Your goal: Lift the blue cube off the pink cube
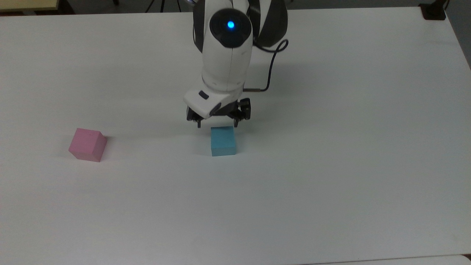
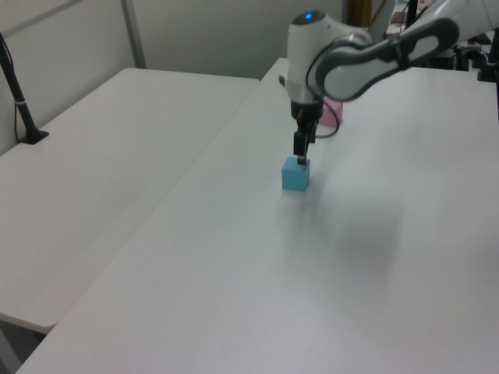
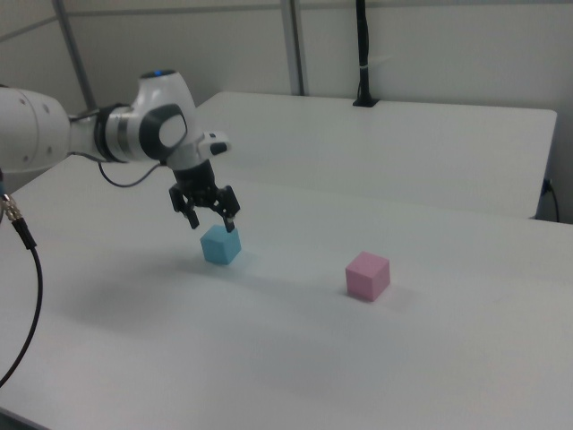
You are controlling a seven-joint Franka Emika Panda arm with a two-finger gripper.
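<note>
Fingers apart on end effector [image 1: 218, 123] above blue cube [image 1: 222, 141], set mid-frame, well apart from pink cube [image 1: 87, 144] for separation.
</note>
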